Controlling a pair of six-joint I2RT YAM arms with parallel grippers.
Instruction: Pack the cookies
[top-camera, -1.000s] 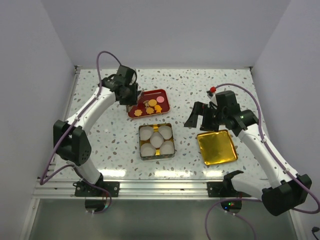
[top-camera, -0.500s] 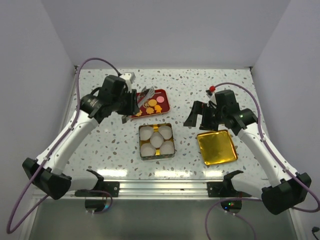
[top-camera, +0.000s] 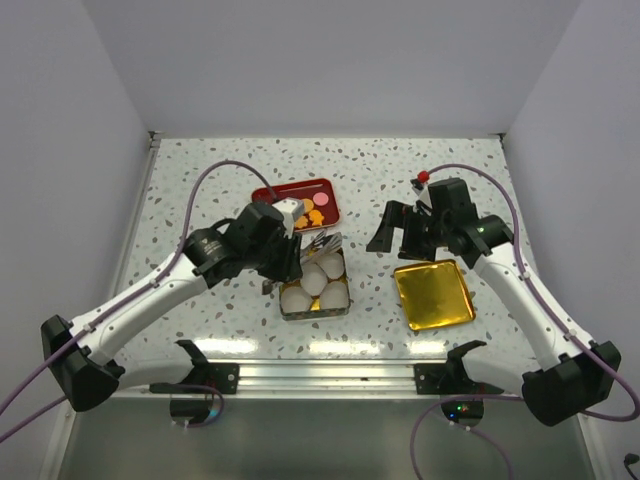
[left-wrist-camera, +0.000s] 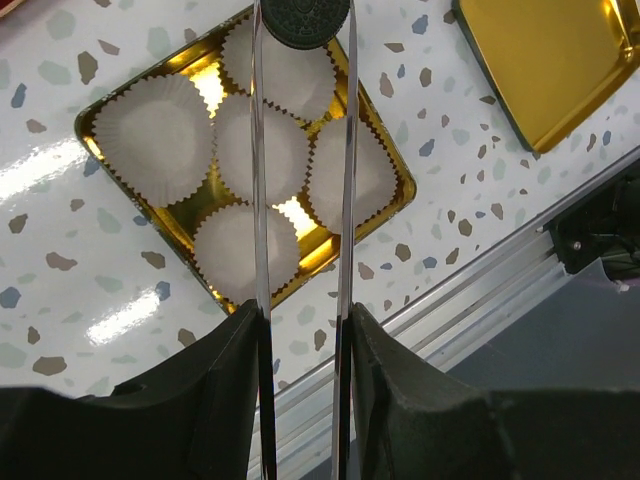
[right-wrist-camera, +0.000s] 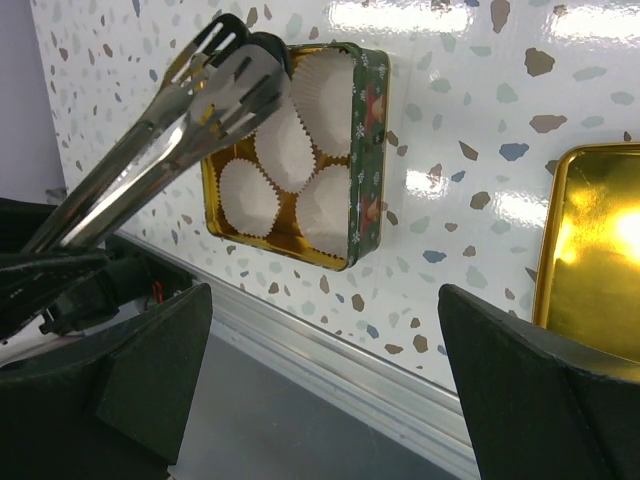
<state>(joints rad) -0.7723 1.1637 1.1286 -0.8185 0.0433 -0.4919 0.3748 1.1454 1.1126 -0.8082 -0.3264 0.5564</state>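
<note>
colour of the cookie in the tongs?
Dark brown-black, embossed face. The cookie in the tongs shows best in left wrist view.

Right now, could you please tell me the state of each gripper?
Left gripper: jaws closed on the tongs, which pinch a dark cookie.
Right gripper: jaws open, holding nothing.

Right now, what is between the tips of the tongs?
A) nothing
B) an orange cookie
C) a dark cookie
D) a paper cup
C: the left wrist view shows a dark cookie pinched between the tips of the tongs, above the tin.
</note>
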